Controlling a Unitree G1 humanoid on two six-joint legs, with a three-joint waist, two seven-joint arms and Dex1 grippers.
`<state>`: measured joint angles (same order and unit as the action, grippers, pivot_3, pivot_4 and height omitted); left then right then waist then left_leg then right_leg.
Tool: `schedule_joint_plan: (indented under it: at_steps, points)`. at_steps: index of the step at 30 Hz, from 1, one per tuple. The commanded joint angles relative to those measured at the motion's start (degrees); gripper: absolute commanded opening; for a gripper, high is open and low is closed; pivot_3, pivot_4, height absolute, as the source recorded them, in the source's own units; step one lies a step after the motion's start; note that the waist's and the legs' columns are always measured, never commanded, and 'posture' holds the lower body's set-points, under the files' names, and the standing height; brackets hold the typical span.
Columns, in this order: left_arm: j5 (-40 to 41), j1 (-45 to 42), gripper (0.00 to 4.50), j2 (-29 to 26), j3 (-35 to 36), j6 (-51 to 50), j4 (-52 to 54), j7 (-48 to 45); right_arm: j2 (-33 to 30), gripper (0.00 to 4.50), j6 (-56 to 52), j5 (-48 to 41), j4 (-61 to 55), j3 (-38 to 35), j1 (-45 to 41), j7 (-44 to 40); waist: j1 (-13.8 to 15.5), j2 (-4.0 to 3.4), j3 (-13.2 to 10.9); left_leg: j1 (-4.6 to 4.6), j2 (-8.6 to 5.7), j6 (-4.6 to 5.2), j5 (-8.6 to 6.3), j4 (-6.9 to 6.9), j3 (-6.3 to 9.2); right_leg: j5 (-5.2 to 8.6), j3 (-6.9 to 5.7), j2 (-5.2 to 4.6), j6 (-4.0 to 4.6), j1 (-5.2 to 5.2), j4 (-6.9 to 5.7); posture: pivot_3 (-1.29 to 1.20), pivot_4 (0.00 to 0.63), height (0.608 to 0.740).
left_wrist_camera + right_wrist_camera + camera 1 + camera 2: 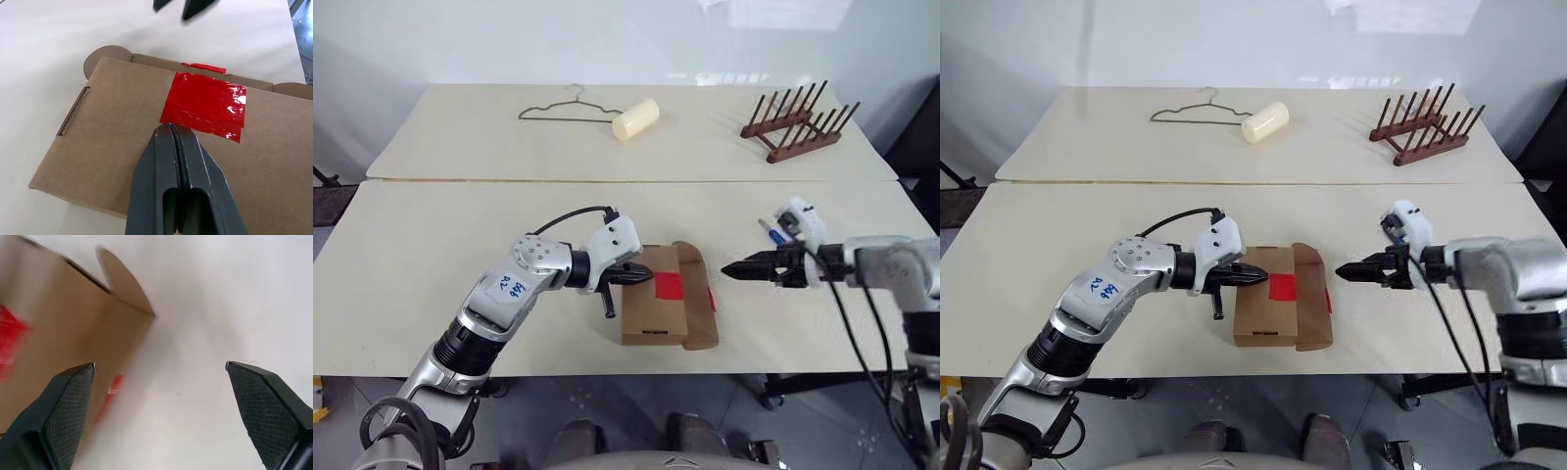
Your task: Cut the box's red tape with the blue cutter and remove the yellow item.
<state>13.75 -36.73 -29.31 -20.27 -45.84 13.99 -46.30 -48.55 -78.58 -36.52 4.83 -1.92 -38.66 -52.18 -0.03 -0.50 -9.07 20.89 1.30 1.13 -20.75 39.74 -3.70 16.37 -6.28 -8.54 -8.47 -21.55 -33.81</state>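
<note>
A small brown cardboard box (654, 305) lies near the front edge of the near table (411, 255), its long axis running from the near edge toward the far side, its side flap hanging open to the right. The red tape (669, 286), a bright square, sits on the lid toward the box's right side, with a torn strip of it showing along the flap edge.

The left gripper (643, 278) reaches in from the left and points right across the lid, its two black fingers pressed tightly together with nothing between them; in the left wrist view the closed tips (171, 128) rest at the left edge of the tape.

The right gripper (732, 268) hangs just right of the box, pointing left toward the flap, apart from the cardboard. Its fingers (71, 396) stand spread wide in the right wrist view and hold nothing.

The blue cutter (773, 231) lies on the table to the right of the box, behind the right wrist, largely hidden; its visible end points toward the far left.

On the far table (470, 137) rest a thin wire hanger (563, 110), a pale cream cylinder (635, 119) just right of it, and a dark wooden peg rack (798, 122) far right.
</note>
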Motion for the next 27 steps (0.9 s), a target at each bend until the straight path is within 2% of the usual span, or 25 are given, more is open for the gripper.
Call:
schedule_joint_plan:
  at_steps: [1,8,11,15,27]
  points:
    - [-1.65,2.56,0.00,-0.52,-3.17,-2.69,-3.04,0.19,-1.01,4.45,-1.22,-1.40,4.31,4.72,-0.41,-5.79,0.01,0.00,0.00,0.03,-0.02,0.01,0.00,0.00,0.01,0.00,-0.01,0.00,0.00,0.00,0.02,0.00,0.150,0.740]
    - [-1.52,2.97,0.00,-1.05,-3.08,-3.35,-2.06,0.22,0.64,4.45,1.00,-0.14,8.27,11.63,-0.81,-11.03,0.02,-0.08,-0.04,0.14,-0.36,0.04,0.00,0.02,0.03,-0.02,-0.04,-0.02,-0.04,-0.06,0.04,0.00,0.150,0.740]
    - [-1.38,3.11,0.00,-1.37,-2.79,-3.81,-1.65,0.46,1.59,3.83,1.91,0.12,8.03,13.52,-0.80,-12.71,0.01,-0.08,-0.04,0.12,-0.36,0.03,0.01,0.02,0.04,-0.02,-0.06,-0.01,-0.05,-0.05,0.03,0.00,0.150,0.740]
    - [-1.22,3.67,0.00,-1.80,-2.56,-4.31,-0.83,0.60,3.90,2.55,1.50,-0.02,8.35,14.35,-1.54,-13.45,0.00,-0.09,-0.04,0.13,-0.36,0.00,0.01,0.02,0.06,-0.02,-0.10,-0.01,-0.05,-0.05,0.02,0.00,0.150,0.740]
    - [-1.13,4.18,0.00,-2.16,-2.15,-5.26,0.33,0.94,9.89,2.55,-0.08,0.48,12.14,13.02,-0.15,-11.73,-0.21,-0.08,-0.04,0.08,-0.31,-0.10,0.02,-0.02,0.06,-0.02,-0.15,0.06,-0.05,-0.05,-0.01,0.00,0.150,0.740]
